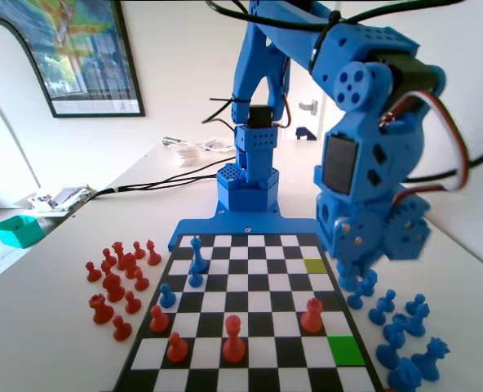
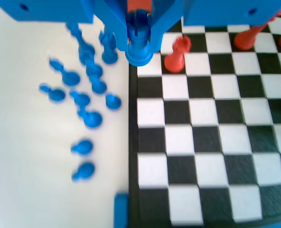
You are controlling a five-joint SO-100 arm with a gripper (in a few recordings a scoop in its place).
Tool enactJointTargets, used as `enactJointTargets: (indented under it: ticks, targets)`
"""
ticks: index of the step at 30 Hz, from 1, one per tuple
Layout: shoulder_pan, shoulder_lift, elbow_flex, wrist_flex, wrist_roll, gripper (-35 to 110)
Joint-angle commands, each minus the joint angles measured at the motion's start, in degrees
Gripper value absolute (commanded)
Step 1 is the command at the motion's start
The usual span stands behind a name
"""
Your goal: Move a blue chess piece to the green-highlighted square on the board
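Note:
In the wrist view my gripper (image 2: pixel 139 38) is shut on a blue chess piece (image 2: pixel 139 50) with a notched, castle-like top. The piece hangs upright over the left rim of the board (image 2: pixel 211 156). In the fixed view the gripper (image 1: pixel 357 282) hangs low at the board's (image 1: pixel 250 282) right edge, just above the loose blue pieces. The green-highlighted square (image 1: pixel 345 349) lies in the near right corner of the board, nearer the camera than the gripper, with nothing on it. A duller yellow-green square (image 1: pixel 315 265) sits further back on the same side.
A red piece (image 2: pixel 176 54) stands on the board right beside the held piece. Other red pieces (image 1: pixel 234 339) and three blue ones (image 1: pixel 197 255) stand on the board. Loose blue pieces (image 1: pixel 405 335) cluster on the table at the right, loose red ones (image 1: pixel 115 282) at the left.

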Motion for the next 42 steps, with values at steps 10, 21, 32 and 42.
enactJointTargets:
  ticks: [10,21,32,42]
  targets:
    - [3.52,-10.72,-19.42,5.54,1.67,1]
    - [4.22,-16.88,-23.12,3.69,2.72,1]
    - [3.96,-18.11,-23.82,2.81,4.04,1]
    - [3.87,-18.02,-24.35,2.72,5.71,8]
